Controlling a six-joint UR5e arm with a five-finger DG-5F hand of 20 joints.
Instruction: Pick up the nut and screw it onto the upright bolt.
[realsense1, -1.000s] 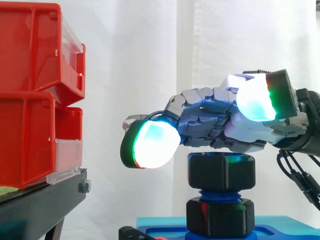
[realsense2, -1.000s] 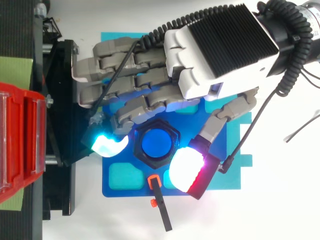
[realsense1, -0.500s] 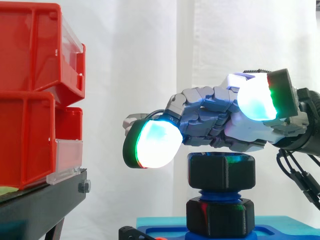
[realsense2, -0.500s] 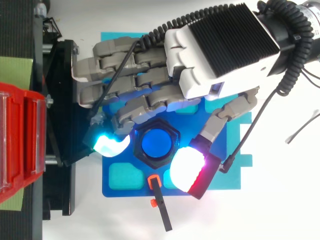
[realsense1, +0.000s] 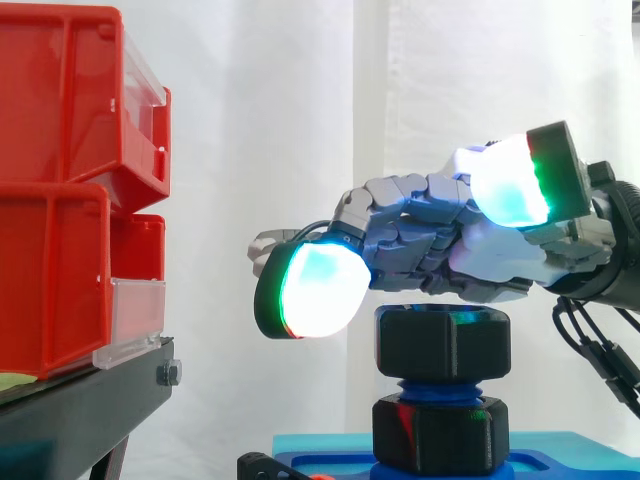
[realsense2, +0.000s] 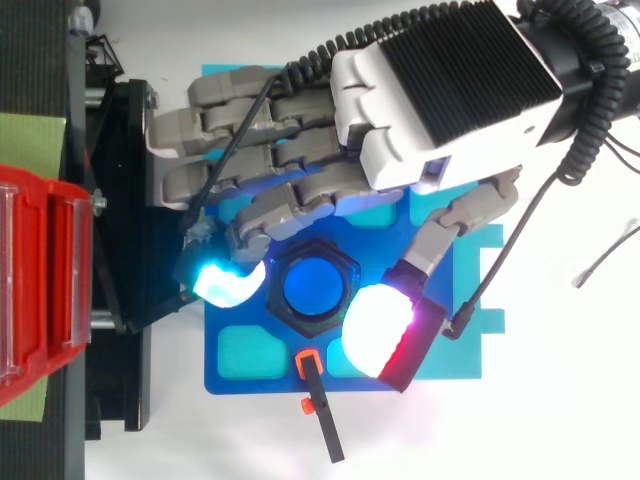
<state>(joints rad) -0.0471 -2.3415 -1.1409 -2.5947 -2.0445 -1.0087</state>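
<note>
A black hex nut (realsense1: 443, 342) sits on the upright blue bolt (realsense2: 316, 286); blue thread (realsense1: 437, 388) shows beneath it, above a second black hex collar (realsense1: 440, 432). The bolt stands on a blue base plate (realsense2: 270, 365). My hand (realsense2: 440, 90) hovers just over the nut, palm down and open. In the top view a cyan-glowing fingertip (realsense2: 228, 283) lies left of the nut and a white-and-red glowing thumb pad (realsense2: 378, 333) to its right, both apart from it. In the side view the thumb pad (realsense1: 510, 180) stands high above the nut.
Red bins (realsense1: 60, 200) are stacked on a black stand (realsense1: 80, 400) to the left, close to the outstretched fingers. A small black tool with orange ends (realsense2: 320, 405) lies across the near edge of the base plate. A teal mat (realsense2: 465, 300) lies under the plate.
The thumb pad has lifted and tilted slightly, and the fingers have drifted a little toward the nut. The nut has not moved.
</note>
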